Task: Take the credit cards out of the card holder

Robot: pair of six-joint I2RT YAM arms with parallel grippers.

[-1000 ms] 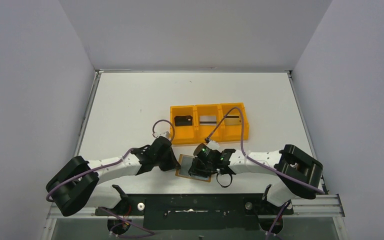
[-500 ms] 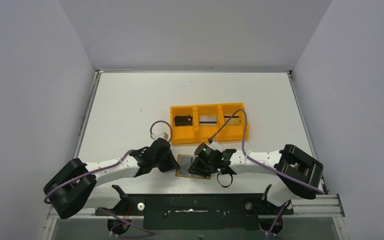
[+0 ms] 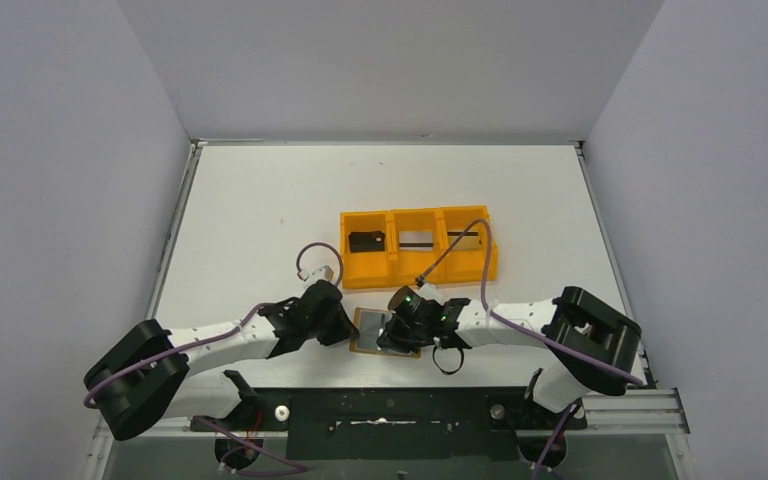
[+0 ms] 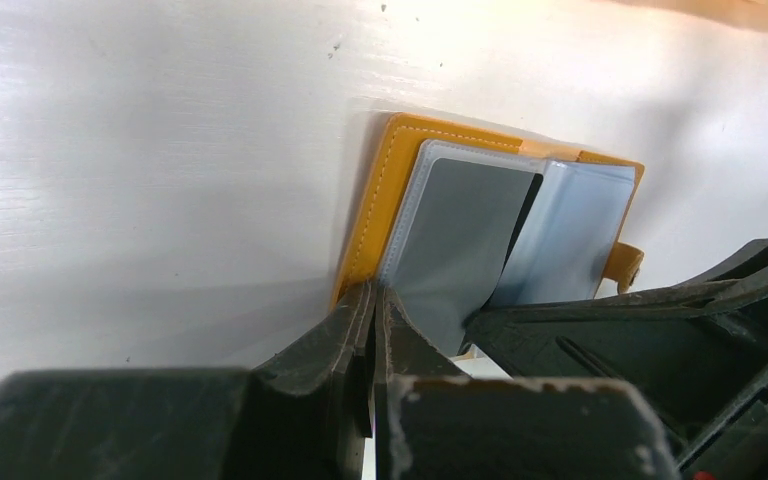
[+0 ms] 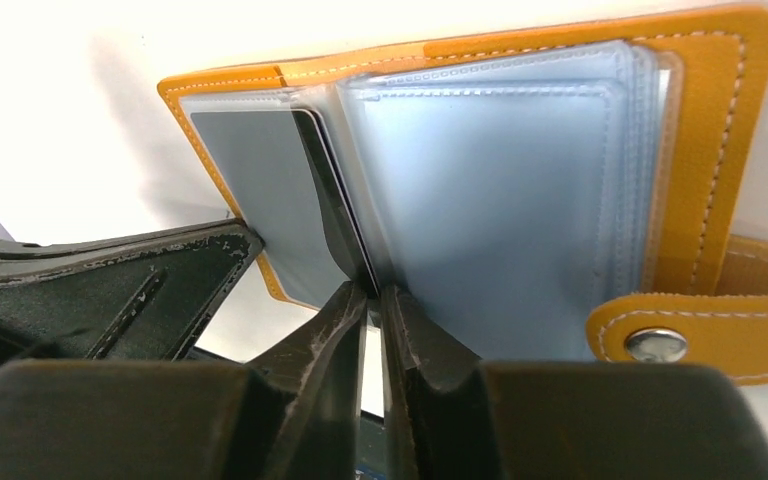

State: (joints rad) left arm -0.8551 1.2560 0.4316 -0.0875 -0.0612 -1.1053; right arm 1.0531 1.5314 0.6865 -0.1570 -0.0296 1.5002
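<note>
The tan-orange card holder [image 3: 368, 345] lies open near the table's front edge, between the two arms. A grey credit card [image 5: 260, 190] sits in its left clear pocket. The card's black stripe runs along its edge by the pocket opening. My right gripper [image 5: 372, 292] is closed to a narrow slit, and the grey card's black-striped edge runs to the fingertips. My left gripper [image 4: 373, 292] is shut, its tips against the holder's [image 4: 370, 215] near left edge. The snap tab [image 5: 700, 325] lies to the right.
A bright orange three-compartment tray [image 3: 390, 275] stands just behind the holder, with a black, a silver and a gold card in its compartments. Both wrists crowd together over the holder, and purple cables loop above them. The table's near edge and the arm bases lie close in front of the grippers.
The right gripper's jaws have narrowed onto the grey card's black-striped edge. The left arm has shifted slightly toward the front left. The holder has barely moved.
</note>
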